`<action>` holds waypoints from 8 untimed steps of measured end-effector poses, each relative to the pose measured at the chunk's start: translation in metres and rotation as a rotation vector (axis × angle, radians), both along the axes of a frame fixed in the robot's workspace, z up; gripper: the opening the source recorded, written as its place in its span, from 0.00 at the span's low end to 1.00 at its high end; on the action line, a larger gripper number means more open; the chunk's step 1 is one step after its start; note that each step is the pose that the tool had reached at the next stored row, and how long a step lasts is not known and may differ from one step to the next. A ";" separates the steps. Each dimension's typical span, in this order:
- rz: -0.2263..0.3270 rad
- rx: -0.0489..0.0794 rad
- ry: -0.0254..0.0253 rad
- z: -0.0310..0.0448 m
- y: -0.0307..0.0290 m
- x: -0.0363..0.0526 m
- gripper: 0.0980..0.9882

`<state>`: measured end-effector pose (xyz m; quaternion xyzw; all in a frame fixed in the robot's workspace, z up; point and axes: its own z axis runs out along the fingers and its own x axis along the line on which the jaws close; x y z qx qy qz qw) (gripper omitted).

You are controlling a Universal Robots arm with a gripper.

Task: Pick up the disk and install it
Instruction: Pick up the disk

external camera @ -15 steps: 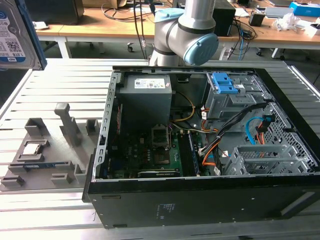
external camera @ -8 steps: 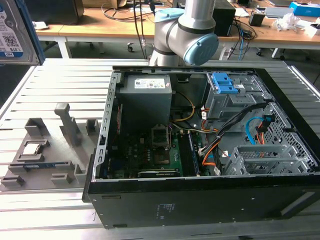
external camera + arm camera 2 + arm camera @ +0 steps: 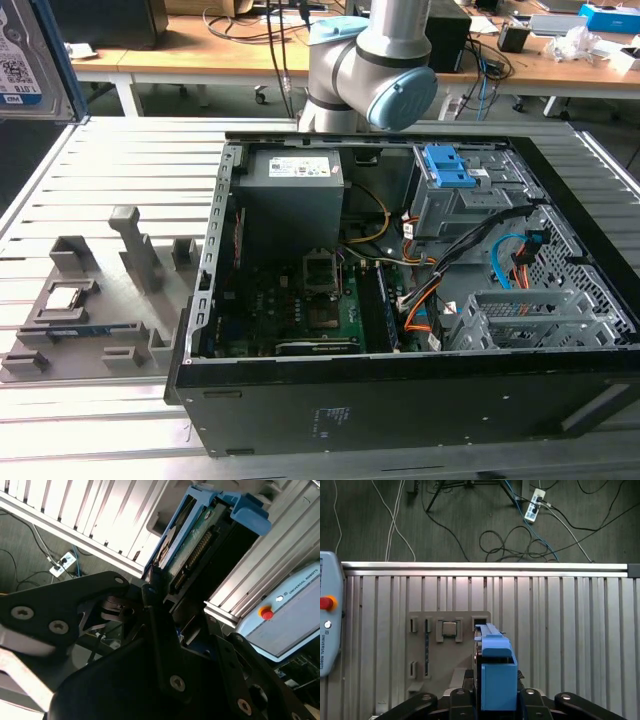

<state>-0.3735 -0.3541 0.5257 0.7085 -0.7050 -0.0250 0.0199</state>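
Observation:
The disk (image 3: 498, 677) is held edge-on, its blue plastic frame toward the first wrist camera. My gripper (image 3: 498, 697) is shut on it, with black fingers (image 3: 460, 695) on both sides. In the second wrist view the disk (image 3: 200, 545) shows its connector edge and blue frame, sticking out past the gripper (image 3: 161, 594). In the exterior view the disk (image 3: 28, 60) hangs high at the far left, its white-and-blue label showing. It is well apart from the open computer case (image 3: 215, 290).
The case holds a grey power supply box (image 3: 292, 195), a motherboard (image 3: 300, 310) and a drive cage with blue latches (image 3: 450, 170). A grey fixture (image 3: 90, 300) lies on the slatted table, with a small square chip (image 3: 449, 628). A teach pendant (image 3: 327, 625) lies at the table edge.

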 end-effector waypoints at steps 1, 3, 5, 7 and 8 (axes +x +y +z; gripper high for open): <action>0.000 0.000 0.0003 0.0009 0.0000 0.0000 0.30; 0.000 0.001 0.0009 0.0029 0.0000 0.0001 0.30; 0.000 0.002 0.0019 0.0060 0.0000 0.0003 0.30; 0.000 0.002 0.0026 0.0083 0.0000 0.0004 0.30; 0.000 0.003 0.0030 0.0098 0.0000 0.0004 0.30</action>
